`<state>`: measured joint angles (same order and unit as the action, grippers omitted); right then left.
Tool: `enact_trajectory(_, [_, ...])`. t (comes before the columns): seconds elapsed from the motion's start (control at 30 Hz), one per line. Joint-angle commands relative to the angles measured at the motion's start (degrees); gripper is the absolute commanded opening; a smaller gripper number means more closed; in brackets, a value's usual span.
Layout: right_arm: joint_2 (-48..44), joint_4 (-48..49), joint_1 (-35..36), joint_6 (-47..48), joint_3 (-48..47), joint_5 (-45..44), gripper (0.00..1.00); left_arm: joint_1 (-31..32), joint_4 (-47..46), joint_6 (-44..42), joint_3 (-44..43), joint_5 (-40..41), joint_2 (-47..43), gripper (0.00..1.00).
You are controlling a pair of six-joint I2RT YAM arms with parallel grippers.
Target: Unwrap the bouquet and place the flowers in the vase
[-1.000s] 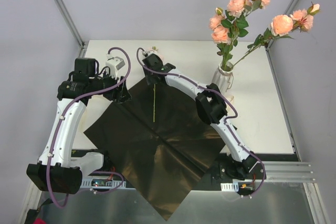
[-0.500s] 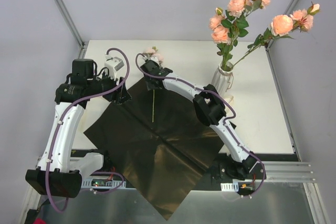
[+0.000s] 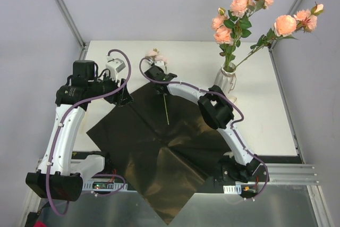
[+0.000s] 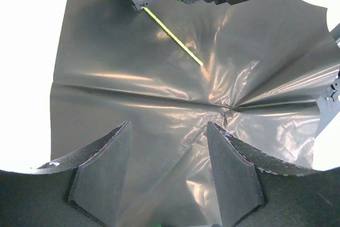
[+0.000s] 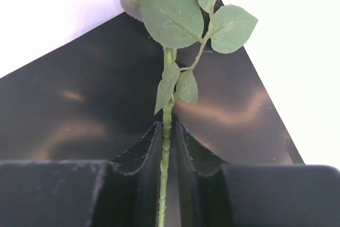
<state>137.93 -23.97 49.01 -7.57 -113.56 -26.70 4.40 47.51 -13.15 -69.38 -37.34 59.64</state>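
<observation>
Vase [image 3: 226,81]: 1 | right end effector [image 5: 167,131] clamps 1 stem [image 5: 168,111] | left end effector [image 4: 169,128] parted, empty

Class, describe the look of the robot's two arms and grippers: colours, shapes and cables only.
Both the left arm and the right arm have smooth white links joined by bulky black joint housings, with a purple cable looping along each. The left gripper and right gripper each carry two black, wedge-shaped fingers with a grainy, rough-edged surface.

White-shelled left arm [image 3: 64,131] and right arm [image 3: 183,87], black joints [image 3: 215,111], looping purple cables [image 3: 118,51], rough black claw fingers [image 4: 101,174].
</observation>
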Motion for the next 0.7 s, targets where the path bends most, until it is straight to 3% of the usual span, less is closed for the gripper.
enact_trajectory(0.0, [-4.6,-1.6,-0.7,-0.8,4.3,-2.8,0.15,-0.5,0.2,-1.4,0.8,-1.8,0.1,0.58])
enact_trajectory(0.4, [-13.0,8.2,-1.5,5.6,8.6,-1.3,0.01,-0.7,-0.3,-1.5,1.9,-1.6,0.0,0.57])
enact_trajectory(0.67, [-19.8,10.8,-2.2,10.8,7.3,0.5,0.01,-0.8,-0.8,-1.4,2.2,-1.5,-0.4,0.58])
